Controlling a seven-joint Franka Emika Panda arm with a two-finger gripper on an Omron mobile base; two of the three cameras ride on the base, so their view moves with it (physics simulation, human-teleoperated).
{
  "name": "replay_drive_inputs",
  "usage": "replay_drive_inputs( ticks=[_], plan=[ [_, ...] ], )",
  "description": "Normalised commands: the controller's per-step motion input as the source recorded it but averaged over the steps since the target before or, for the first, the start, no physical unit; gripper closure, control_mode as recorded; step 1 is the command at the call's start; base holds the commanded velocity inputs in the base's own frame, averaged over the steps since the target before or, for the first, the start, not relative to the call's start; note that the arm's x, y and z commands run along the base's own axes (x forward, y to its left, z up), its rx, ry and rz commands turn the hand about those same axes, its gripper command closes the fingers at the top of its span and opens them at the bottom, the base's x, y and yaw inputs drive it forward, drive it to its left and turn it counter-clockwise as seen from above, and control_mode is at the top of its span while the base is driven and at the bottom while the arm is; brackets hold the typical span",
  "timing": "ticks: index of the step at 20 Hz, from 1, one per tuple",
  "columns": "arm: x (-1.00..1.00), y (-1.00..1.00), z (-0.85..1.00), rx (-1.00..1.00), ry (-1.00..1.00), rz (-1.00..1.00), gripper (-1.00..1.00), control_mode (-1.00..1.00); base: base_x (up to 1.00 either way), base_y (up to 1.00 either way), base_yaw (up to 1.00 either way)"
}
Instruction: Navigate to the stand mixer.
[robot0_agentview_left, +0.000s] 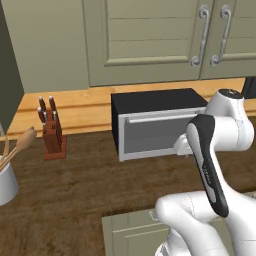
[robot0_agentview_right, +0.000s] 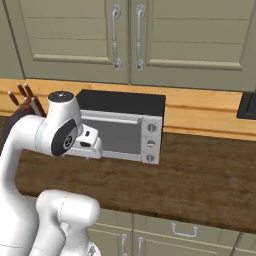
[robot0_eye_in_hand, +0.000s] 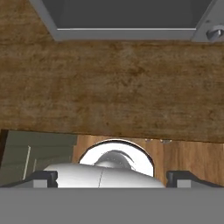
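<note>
The hand (robot0_eye_in_hand: 112, 178) hangs above the wooden table (robot0_eye_in_hand: 109, 83), its two fingertips (robot0_eye_in_hand: 43, 177) set wide apart and holding nothing. Ahead of it stands a toaster oven; far to its left, a knife block (robot0_agentview_left: 51, 132) and a utensil holder (robot0_agentview_left: 7, 182). The stand mixer cannot be located from here. Judged by type, it would be heavy, rigid and top-heavy; its stand column offers the soundest hold.

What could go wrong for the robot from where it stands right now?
Its folded arm hangs over the wooden counter, close to the toaster oven; driving or swinging carelessly might bump it. The knife block and the utensil holder stand to the left and could be knocked if the base turns that way.
</note>
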Motion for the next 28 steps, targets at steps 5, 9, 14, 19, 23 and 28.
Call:
replay_drive_inputs(
  ticks=[5,9,14,19,23,28],
  plan=[
    [0.0,0.0,0.0,0.0,0.0,0.0,-1.0,1.0,-0.55,-0.29,0.0],
    [0.0,0.0,0.0,0.0,0.0,0.0,-1.0,1.0,-0.75,-0.68,-0.19],
    [0.0,0.0,0.0,0.0,0.0,0.0,-1.0,1.0,-0.41,-0.78,-0.43],
    [0.0,0.0,0.0,0.0,0.0,0.0,-1.0,1.0,-0.07,-0.61,-0.54],
    [0.0,0.0,0.0,0.0,0.0,0.0,-1.0,1.0,0.0,-0.47,-0.58],
    [0.0,0.0,0.0,0.0,0.0,0.0,-1.0,1.0,0.0,-0.42,-0.55]
  ],
)
